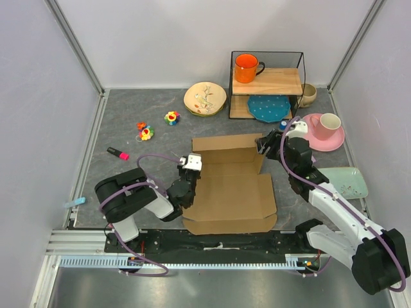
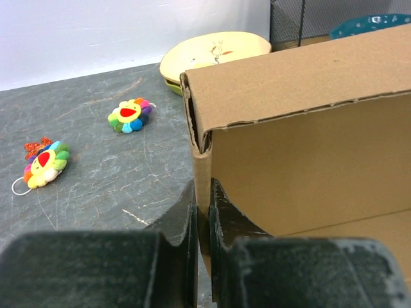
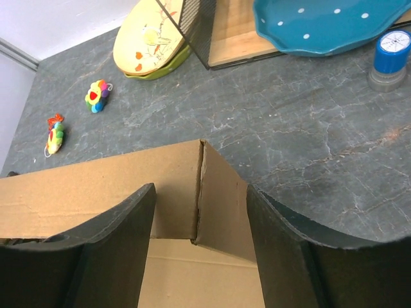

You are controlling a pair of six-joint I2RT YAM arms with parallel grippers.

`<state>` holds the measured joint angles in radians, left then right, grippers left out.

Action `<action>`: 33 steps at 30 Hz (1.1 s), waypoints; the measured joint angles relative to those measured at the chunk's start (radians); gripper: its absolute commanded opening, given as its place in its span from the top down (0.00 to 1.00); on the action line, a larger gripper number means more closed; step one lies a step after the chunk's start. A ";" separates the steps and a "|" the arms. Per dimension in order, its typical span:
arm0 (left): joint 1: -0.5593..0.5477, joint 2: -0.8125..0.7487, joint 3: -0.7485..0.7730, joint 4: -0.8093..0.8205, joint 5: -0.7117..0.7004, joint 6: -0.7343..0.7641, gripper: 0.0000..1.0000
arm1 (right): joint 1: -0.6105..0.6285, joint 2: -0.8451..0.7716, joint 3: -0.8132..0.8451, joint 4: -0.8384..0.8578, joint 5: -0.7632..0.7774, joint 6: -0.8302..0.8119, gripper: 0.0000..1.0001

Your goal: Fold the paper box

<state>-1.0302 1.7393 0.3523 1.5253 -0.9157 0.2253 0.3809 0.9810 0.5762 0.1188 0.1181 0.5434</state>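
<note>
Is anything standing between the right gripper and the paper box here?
Nothing visible does. The right gripper, jaws open, straddles a raised corner of the paper box. The left gripper is pinched on the box's wall on the other side.

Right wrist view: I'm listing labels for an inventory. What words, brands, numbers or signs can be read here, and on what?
None can be read.
The blue cap has a white label with print too blurred to read.
The box is unprinted.
The yellow plate shows a drawing, the teal plate white dots; no words.
</note>
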 measured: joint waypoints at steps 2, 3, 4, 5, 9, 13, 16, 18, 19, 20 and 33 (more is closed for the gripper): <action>0.000 -0.016 -0.015 -0.005 0.014 0.000 0.60 | -0.005 0.000 -0.010 0.019 -0.014 0.004 0.37; -0.001 -0.029 -0.023 -0.013 0.025 0.000 0.49 | -0.006 -0.001 -0.017 0.031 -0.018 0.007 0.37; -0.005 -0.052 -0.041 -0.058 0.035 -0.003 0.43 | -0.006 -0.002 -0.026 0.047 -0.025 0.011 0.37; -0.011 -0.073 -0.060 -0.090 0.042 -0.006 0.39 | -0.006 -0.003 -0.031 0.055 -0.028 0.012 0.37; -0.017 -0.232 -0.086 -0.258 0.092 -0.061 0.27 | -0.008 -0.005 -0.047 0.083 -0.035 0.021 0.37; -0.018 -0.422 -0.074 -0.447 0.152 -0.126 0.24 | -0.011 -0.005 -0.051 0.092 -0.035 0.022 0.38; -0.018 -0.540 -0.063 -0.592 0.203 -0.159 0.23 | -0.011 -0.005 -0.052 0.093 -0.034 0.022 0.38; -0.018 -0.621 -0.047 -0.713 0.252 -0.184 0.23 | -0.011 -0.006 -0.052 0.092 -0.034 0.022 0.37; -0.018 -0.652 -0.040 -0.755 0.273 -0.192 0.23 | -0.011 -0.006 -0.052 0.091 -0.034 0.021 0.37; -0.018 -0.687 -0.025 -0.821 0.302 -0.203 0.23 | -0.011 -0.007 -0.052 0.090 -0.034 0.022 0.37; -0.009 -0.997 0.101 -1.239 0.578 -0.364 0.13 | -0.011 -0.004 -0.052 0.093 -0.032 0.021 0.37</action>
<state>-1.0393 0.7422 0.4530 0.2863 -0.3382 -0.1390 0.3702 0.9771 0.5240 0.2115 0.0864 0.5644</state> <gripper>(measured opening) 0.851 0.629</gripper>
